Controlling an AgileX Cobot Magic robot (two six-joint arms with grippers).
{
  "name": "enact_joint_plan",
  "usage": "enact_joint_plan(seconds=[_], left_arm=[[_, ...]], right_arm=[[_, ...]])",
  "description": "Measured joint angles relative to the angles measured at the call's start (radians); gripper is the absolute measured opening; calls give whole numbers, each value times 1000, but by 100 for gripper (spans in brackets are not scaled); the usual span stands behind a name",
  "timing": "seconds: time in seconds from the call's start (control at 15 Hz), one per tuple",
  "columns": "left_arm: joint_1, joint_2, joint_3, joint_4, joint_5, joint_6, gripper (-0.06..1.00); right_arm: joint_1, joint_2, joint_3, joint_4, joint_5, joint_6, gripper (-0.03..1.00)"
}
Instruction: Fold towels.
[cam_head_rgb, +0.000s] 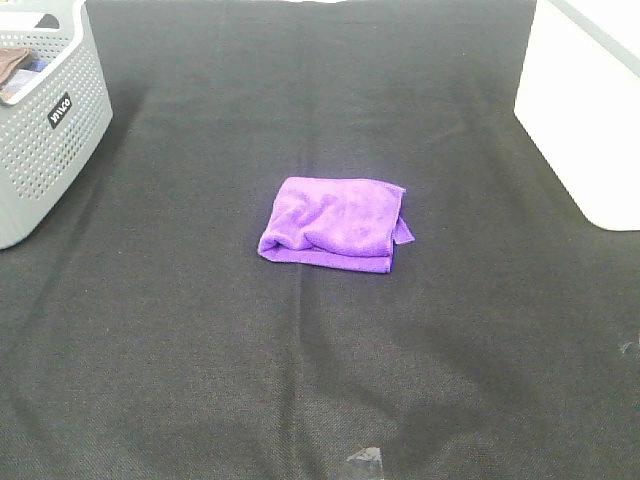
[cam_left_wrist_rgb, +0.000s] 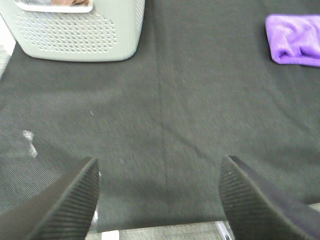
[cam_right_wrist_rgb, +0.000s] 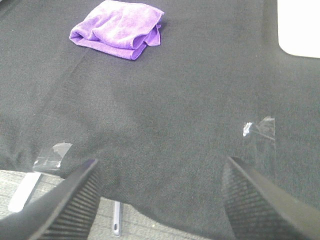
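- Lying folded on the black cloth-covered table (cam_head_rgb: 200, 350): purple microfibre towel (cam_head_rgb: 335, 224), right of the grey perforated plastic basket (cam_head_rgb: 45, 130).
- Left gripper (cam_left_wrist_rgb: 159, 200): jaws wide apart, empty.
- Right gripper (cam_right_wrist_rgb: 160, 197): likewise.

A folded towel (cam_head_rgb: 335, 225) lies on the table cloth (cam_head_rgb: 300, 380), about midway between the left and right edges and slightly toward the far edge. A basket (cam_head_rgb: 45, 130) stands at the far left corner, well apart from the towel, with some items inside it. A box (cam_head_rgb: 590, 110) sits at the far right corner, also well apart from the towel. A bit of tape (cam_head_rgb: 365, 458) lies at the near edge, in front of the towel. The cloth between towel and near edge is bare.
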Motion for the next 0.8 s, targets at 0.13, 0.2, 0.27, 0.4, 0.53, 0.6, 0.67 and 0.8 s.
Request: enact_joint_plan(seconds=[0.13, 0.2, 0.27, 0.4, 0.53, 0.6, 0.67, 0.8], left_arm=[[0, -1, 23, -15, -68, 25, 63], [0, -1, 39, -19, -97, 31, 63], [0, -1, 44, -20, -106, 36, 63], [0, -1, 45, -36, -113, 54, 63], [0, -1, 45, -36, -123, 56, 63], [1, -1, 45, -36, -123, 56, 63], [7, -1, 45, -36, -123, 56, 63], [124, -1, 45, -45, -124, 56, 63]], right_arm=[[0, 0, 12, -11, -7, -19, 66], [0, 0, 14, -11, -7, -20, 66], [0, 0, 15, -12, -7, -20, 66], [0, 0, 15, -12, -7, -20, 66], [0, 0, 15, -12, -7, -20, 66], [0, 0, 15, -12, -7, -20, 66], [-1, 0, 15, -12, -7, -20, 66], [-19, 0, 15, -9, -7, -20, 66]])
